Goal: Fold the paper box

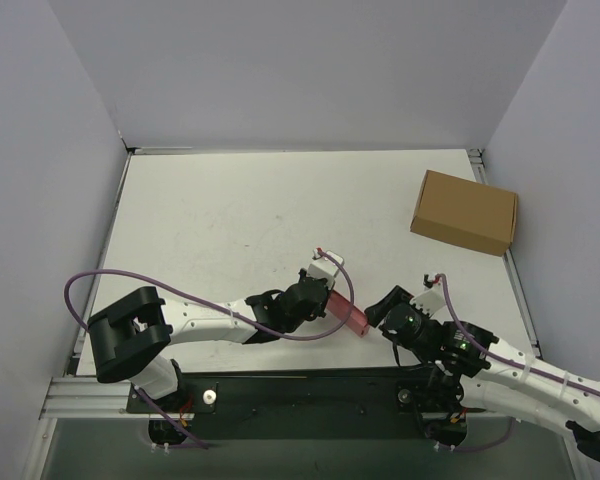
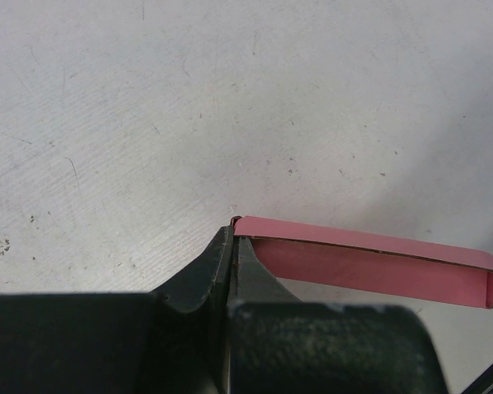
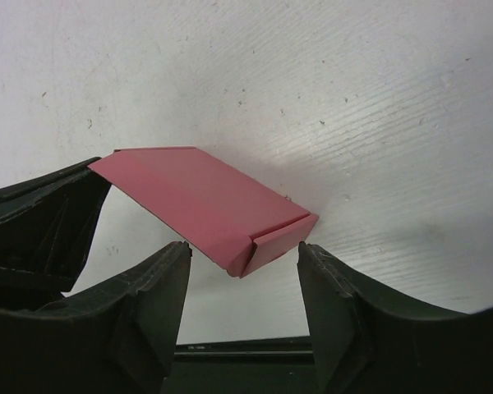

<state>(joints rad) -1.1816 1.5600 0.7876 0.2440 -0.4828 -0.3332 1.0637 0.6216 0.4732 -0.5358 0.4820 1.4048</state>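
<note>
Left gripper [image 2: 232,234] pinched the paper box [image 2: 370,267] by one end, long axis pointing at the right gripper [image 3: 242,248], whose jaws stood wide astride the free end.

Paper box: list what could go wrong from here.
1. The left gripper is shut on only the very edge of the paper box. A push or pull at the far end could twist the box or slide it out of that pinch.
2. The right gripper stands open with a finger on each side of the box's tucked end. Closing there may well crush the thin card or crease it in the wrong place.
</note>
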